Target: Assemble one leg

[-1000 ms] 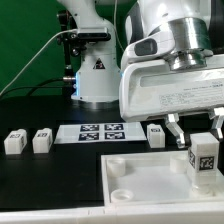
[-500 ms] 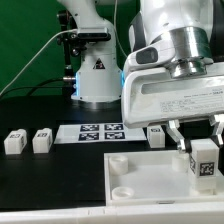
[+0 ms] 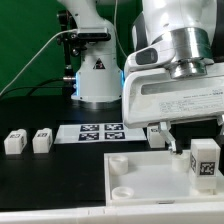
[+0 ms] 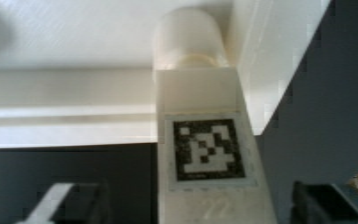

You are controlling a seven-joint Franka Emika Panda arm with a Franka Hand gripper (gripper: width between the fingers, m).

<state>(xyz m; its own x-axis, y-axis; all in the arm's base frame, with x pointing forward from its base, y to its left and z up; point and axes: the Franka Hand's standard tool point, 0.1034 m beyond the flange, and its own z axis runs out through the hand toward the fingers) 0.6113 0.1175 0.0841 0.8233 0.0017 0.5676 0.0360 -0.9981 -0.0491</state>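
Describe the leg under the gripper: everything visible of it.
The leg is a small white block, plastic by its look, with a black-and-white square marker tag on its face and a rounded peg end. It stands upright on the white panel, near its edge on the exterior view's right. The gripper hangs over it, jaws apart on either side with gaps showing. Whether the peg sits in a socket cannot be told.

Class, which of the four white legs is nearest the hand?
The upright leg over the white panel, directly below the hand; the other three lie on the black table.
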